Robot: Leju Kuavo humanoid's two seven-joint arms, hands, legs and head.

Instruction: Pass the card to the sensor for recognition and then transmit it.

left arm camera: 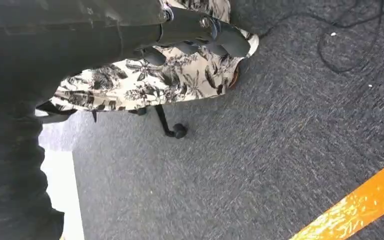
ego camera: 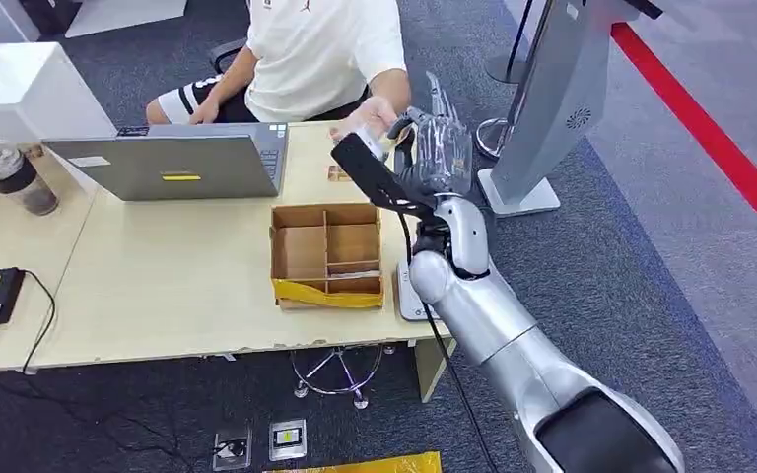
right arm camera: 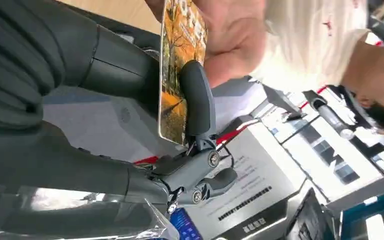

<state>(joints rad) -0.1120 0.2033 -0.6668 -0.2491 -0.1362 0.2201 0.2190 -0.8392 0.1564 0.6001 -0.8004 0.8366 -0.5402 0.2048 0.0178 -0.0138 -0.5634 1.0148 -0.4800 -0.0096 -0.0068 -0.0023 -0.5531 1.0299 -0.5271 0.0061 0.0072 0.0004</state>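
Card (right arm camera: 177, 75), thin, rigid, glossy with an orange autumn print: pinched upright in your right hand (right arm camera: 180, 130), thumb against its face, a person's hand (right arm camera: 230, 35) touching the far end. Light, stiff, likely slippery; grip flat faces, not edges. Left hand (left arm camera: 200, 30) hangs, apparently empty.
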